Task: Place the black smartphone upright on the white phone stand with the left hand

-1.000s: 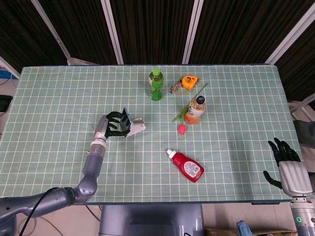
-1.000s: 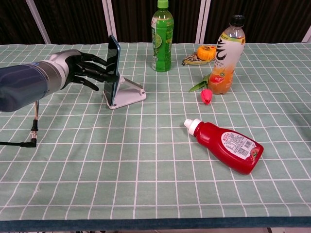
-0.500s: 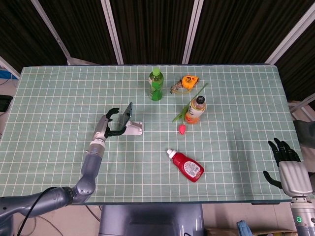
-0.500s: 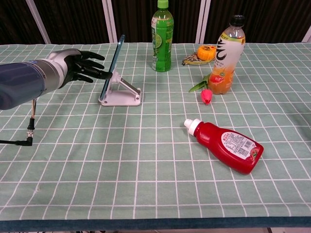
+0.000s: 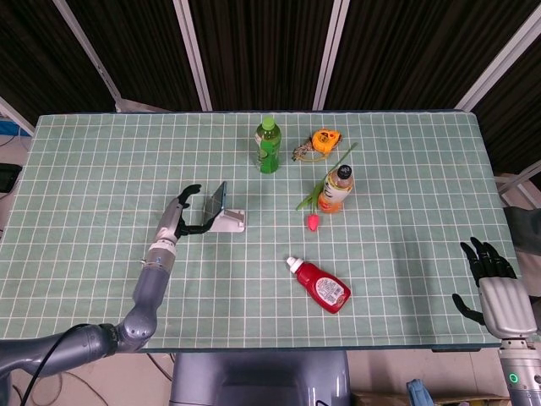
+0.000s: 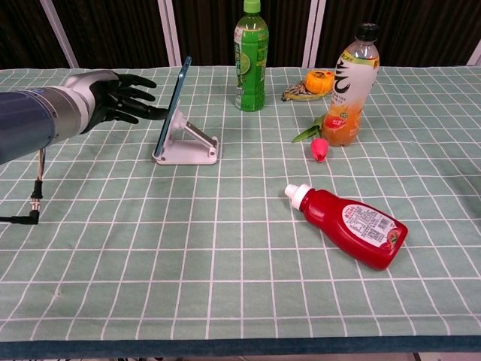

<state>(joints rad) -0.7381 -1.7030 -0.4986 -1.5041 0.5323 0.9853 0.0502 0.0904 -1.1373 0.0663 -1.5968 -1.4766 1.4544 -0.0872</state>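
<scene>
The phone (image 6: 174, 98) stands on edge in the stand (image 6: 188, 144), leaning back against its support, on the left part of the bench (image 6: 150, 248). In the head view the phone (image 5: 217, 200) and the stand (image 5: 228, 222) sit left of centre.

The left hand (image 6: 114, 98) is just left of the phone with its fingers (image 6: 139, 94) spread apart and holding nothing; one fingertip reaches to the phone's near edge, and whether it touches cannot be told. From above, the left hand (image 5: 182, 213) lies beside the stand.

The right hand (image 5: 489, 271) hangs at the near right corner of the bench, fingers spread, holding nothing.

At the far side stands a green bottle (image 6: 251, 55), and right of it a yellow tape measure (image 6: 317, 80) and an orange drink bottle (image 6: 349, 84). A pink tulip (image 6: 319, 147) lies at that bottle's foot. A red ketchup bottle (image 6: 349, 224) lies on its side nearer, right of centre.
</scene>
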